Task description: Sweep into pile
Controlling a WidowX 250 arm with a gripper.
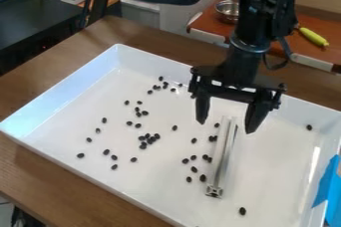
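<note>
Jaws open wide over white tray (278,176); metal bar (222,159) lies btwn/below tips, running twd cam. Dark beans (142,145) scattered, mostly L of jaws in view, w/ one R. Bowl (228,16) behind jaws.

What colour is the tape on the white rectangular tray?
The tape is blue, clearest in the camera view.

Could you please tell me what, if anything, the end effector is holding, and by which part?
Nothing is held: the end effector is open, its fingertips apart, and the metal bar lies in the white tray.
</note>
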